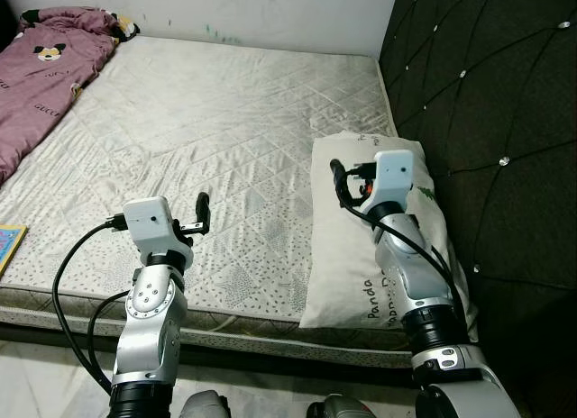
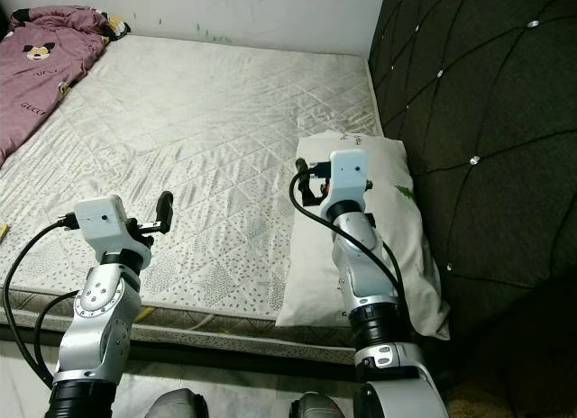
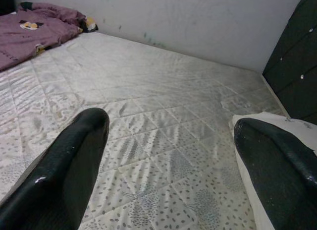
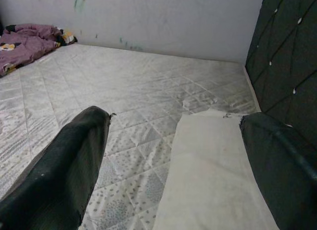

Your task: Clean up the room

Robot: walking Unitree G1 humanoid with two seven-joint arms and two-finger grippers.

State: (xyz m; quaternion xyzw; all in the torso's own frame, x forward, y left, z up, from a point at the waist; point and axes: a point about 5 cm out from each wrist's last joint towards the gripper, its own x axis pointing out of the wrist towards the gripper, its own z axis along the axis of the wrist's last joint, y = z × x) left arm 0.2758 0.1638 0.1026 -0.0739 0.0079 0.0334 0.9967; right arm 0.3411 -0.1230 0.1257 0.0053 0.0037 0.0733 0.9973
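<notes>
Two silver arms raised, forearms upright: left gripper (image 1: pixel 204 204) on the near left, right gripper (image 1: pixel 337 173) farther right, both with fingers spread apart.

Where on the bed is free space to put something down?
The middle of the mattress is bare, between the purple blanket at the far left corner and the pillow by the dark headboard. The pillow side is crowded.

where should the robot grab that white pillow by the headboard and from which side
Probably the pillow's near short end, which overhangs the mattress edge, leaving something to pinch. Come from the robot's side with the open right gripper, already above it. The headboard blocks the far long side.
</notes>
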